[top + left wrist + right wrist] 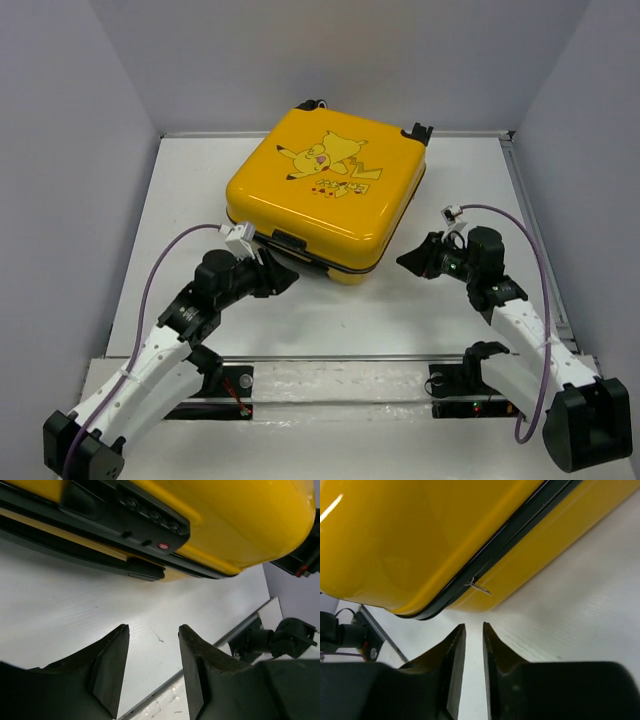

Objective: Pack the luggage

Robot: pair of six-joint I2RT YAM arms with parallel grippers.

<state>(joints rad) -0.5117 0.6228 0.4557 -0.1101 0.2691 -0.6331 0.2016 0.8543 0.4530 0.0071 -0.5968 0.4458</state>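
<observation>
The yellow suitcase (pixel 325 190) lies closed on the counter (pixel 400 320). The left end effector (pixel 152 630), half-open and empty, faces its lock panel (pixel 150 525). The right end effector (pixel 474 626), nearly pinched and empty, faces the seam (pixel 520 530), probably to open it.

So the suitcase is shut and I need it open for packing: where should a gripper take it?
Likely the small metal tab on the black seam of the suitcase, approached level from the right. The shell is smooth, rounded and wide; the tab sticks out.
</observation>
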